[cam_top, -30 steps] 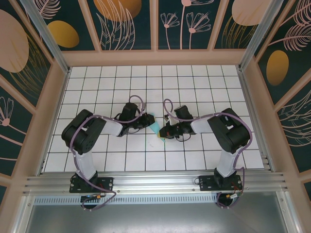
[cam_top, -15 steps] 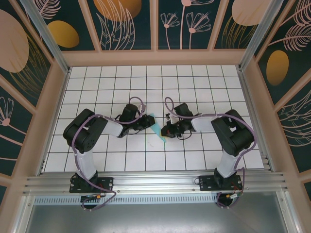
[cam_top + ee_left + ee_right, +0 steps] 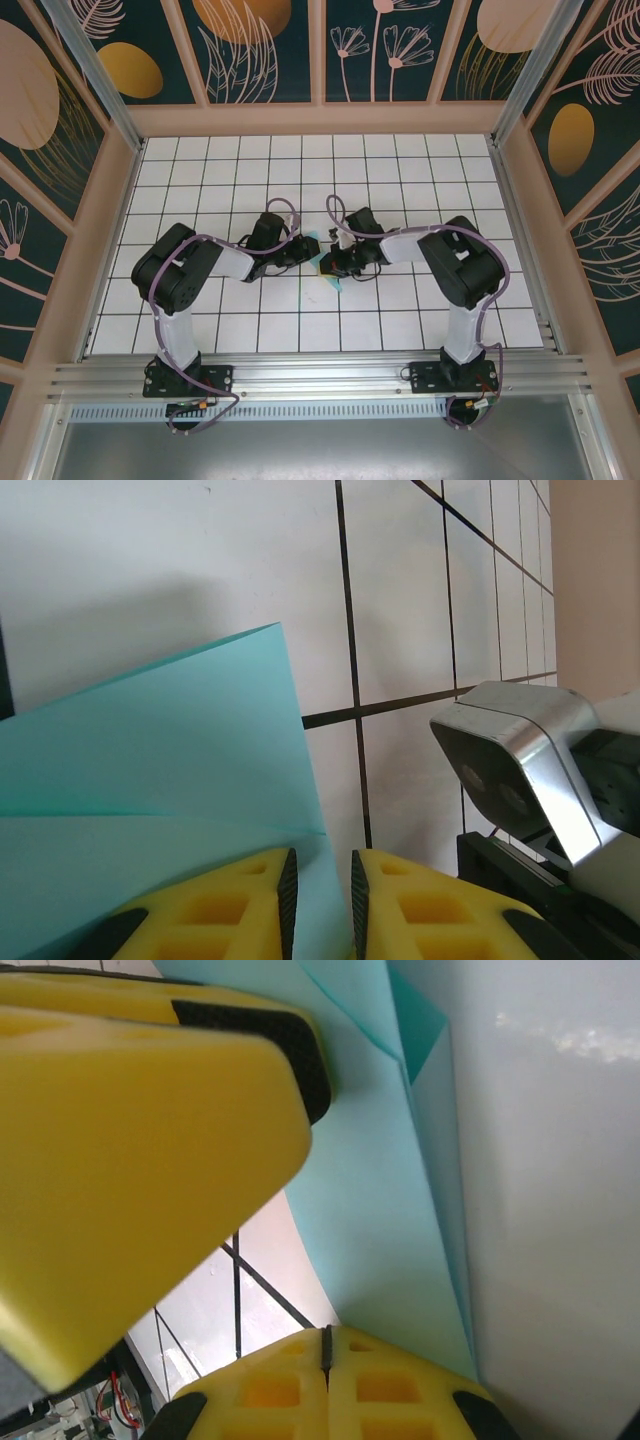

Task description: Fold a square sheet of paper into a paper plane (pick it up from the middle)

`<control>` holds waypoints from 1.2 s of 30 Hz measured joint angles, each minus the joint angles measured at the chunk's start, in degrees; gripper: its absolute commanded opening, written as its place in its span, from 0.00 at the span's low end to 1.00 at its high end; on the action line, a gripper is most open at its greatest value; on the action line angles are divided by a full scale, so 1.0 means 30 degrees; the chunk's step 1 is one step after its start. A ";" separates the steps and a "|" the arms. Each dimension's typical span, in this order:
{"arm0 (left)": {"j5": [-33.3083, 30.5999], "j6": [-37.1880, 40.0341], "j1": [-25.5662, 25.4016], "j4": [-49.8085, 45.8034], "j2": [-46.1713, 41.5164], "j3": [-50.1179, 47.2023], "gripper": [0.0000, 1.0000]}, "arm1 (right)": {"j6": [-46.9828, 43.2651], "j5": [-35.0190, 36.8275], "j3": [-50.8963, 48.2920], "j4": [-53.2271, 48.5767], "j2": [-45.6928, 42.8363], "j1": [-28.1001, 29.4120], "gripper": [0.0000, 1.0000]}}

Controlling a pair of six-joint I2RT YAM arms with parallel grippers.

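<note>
You've got both grippers meeting nose to nose near the middle of the white gridded table point(image 3: 400, 180), the left one reaching in from 9 o'clock and the right one from 3 o'clock in the top view. The turquoise paper point(image 3: 150, 770) sits between them, already creased into layers and low over the tiles.

Left gripper point(image 3: 324, 880): the yellow fingers are slightly apart with a narrow gap. The paper's edge runs down into that gap, and the pads aren't clamped on it. In the left wrist view the paper spreads out toward 10 o'clock, and the right arm's silver housing point(image 3: 520, 760) is at 3 o'clock.

Right gripper point(image 3: 326, 1350): fingers fully closed, pad against pad. The paper's folded layers run right down to the fingertips. You can't tell whether a layer is pinched or just touched. A left finger point(image 3: 150, 1130) looms at 10 o'clock, just beside the paper.
</note>
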 measured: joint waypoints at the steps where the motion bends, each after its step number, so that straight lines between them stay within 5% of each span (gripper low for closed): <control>1: 0.0007 0.0000 0.0000 -0.0015 0.0000 0.0000 0.25 | -0.0036 0.0036 -0.0204 0.0306 -0.0102 0.0000 0.00; 21: -0.0219 0.0437 -0.0073 -0.0284 -0.0036 0.0073 0.27 | 0.0546 0.0080 -0.6375 0.3483 -0.4262 -0.0437 0.00; 36: 0.0299 0.2251 -0.0852 -0.1654 -0.0080 0.0838 0.30 | 0.0233 0.1974 -0.5952 -0.1705 -1.0010 -0.2317 0.11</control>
